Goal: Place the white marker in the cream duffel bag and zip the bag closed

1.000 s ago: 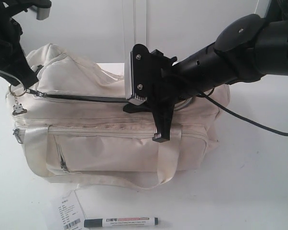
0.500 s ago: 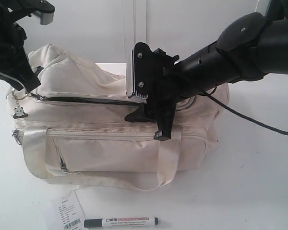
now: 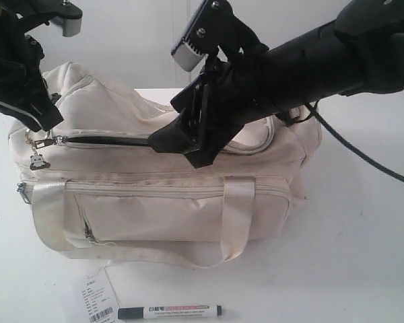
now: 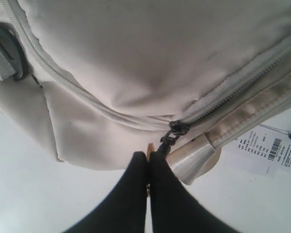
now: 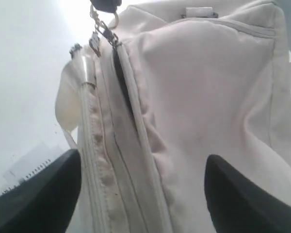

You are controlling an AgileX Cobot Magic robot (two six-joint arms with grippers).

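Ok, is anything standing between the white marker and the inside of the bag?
Yes. The top zipper of the bag shows only a narrow dark slit toward its left end, and the open right end effector hovers just above it. The marker lies on the table in front of the bag, nothing on it.

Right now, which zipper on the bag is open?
The top zipper of the cream duffel bag, showing a dark gap; the long front zipper below it is closed.
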